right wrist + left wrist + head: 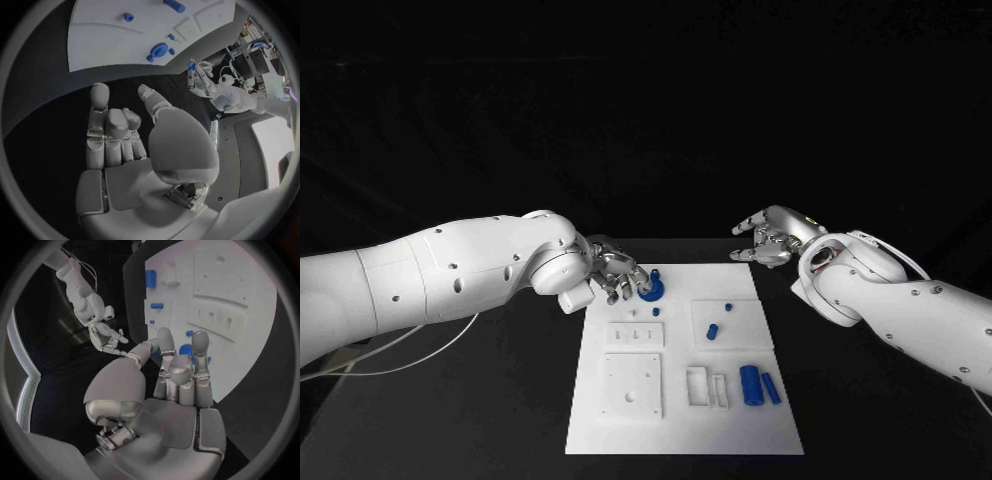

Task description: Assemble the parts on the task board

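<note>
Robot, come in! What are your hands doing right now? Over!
Left hand at the task board far corner, fingers by a round blue part; hold unclear. Right hand empty, off the board. Nothing in the way.

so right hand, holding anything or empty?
Empty. The right hand hangs over bare black table beside the task board, fingers apart, nothing between them.

No legible text, labels or numbers anywhere.
</note>
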Controlling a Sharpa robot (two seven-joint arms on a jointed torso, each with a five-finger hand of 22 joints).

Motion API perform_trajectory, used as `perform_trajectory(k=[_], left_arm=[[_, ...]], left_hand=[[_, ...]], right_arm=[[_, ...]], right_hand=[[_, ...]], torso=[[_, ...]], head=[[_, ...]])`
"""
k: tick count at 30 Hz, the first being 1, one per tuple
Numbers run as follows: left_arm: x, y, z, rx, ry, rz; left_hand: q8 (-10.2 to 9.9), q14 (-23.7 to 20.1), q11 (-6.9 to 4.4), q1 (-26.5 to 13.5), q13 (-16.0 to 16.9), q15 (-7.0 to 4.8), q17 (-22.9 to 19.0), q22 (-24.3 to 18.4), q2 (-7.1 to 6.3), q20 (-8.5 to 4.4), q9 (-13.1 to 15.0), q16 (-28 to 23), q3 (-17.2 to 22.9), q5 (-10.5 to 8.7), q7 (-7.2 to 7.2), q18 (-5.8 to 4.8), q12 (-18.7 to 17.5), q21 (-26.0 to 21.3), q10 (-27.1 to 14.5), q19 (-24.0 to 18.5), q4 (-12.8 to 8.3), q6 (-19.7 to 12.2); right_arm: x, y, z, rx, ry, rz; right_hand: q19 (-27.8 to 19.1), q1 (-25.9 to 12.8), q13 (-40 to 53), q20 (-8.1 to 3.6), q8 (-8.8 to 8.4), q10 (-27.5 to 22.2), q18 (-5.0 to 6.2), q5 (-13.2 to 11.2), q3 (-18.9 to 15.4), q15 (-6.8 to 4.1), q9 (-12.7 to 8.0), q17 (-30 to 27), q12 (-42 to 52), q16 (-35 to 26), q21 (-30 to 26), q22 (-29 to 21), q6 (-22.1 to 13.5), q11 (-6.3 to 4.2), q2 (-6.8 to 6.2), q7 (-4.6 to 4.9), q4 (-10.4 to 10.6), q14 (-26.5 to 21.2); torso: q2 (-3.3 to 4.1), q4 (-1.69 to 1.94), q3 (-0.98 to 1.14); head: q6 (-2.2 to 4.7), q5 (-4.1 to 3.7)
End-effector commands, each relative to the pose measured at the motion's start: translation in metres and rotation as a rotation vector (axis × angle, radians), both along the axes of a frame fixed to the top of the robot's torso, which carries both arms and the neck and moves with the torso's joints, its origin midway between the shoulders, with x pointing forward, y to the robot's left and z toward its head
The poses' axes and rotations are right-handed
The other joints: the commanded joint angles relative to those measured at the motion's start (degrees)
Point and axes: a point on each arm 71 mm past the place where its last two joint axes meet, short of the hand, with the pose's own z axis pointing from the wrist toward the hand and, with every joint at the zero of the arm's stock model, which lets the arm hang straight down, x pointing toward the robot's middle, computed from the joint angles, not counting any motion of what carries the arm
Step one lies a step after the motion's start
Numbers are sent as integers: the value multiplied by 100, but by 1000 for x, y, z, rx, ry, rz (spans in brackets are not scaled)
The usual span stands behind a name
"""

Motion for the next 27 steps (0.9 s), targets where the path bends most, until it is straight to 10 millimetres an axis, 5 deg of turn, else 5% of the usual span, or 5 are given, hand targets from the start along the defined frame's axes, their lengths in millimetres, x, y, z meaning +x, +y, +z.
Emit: perform_trajectory(k=[1, 15, 27], left_arm=[[-4, 1, -6, 35, -9, -6], [-19, 5, -30, 112, -14, -38], [-24, 4, -43, 198, -58, -70]], left_hand=[[28, 41, -72, -85, 31, -17, 69, 31, 63, -10, 1936, 72, 22, -47, -615, -8, 62, -25, 268, 50, 10, 1042], [26, 76, -85, -302, 104, -23, 232, 148, 236, -11, 2131, 215, 43, -185, -643, -8, 197, -69, 270, 100, 27, 1102], [20, 81, -86, -364, 127, -17, 299, 228, 286, 0, 2191, 287, 54, -220, -651, -1, 259, -95, 268, 121, 24, 1136]], right_arm=[[-1, 2, 0, 28, 10, 9], [-1, 5, 0, 28, 22, 17], [-1, 5, 0, 24, 29, 18]], right_hand=[[183, -62, -11, -1, -6, -38, 20, 110, 59, -15, 0, -9, -9, -39, -9, 3, 39, -25, -6, 8, -6, -34], [178, -124, -27, -7, -7, -46, 17, 440, 182, -21, -1, -9, -9, -47, -23, 15, 60, -33, -23, 6, -89, -36], [176, -162, -34, -11, -8, -53, 14, 610, 267, -24, -2, -8, -10, -53, -28, 34, 66, -37, -36, 6, -156, -37]], torso=[[6, -1, -8], [6, -7, 4], [8, -11, 3]], head=[[-59, 11], [-272, 21], [-329, 27]])
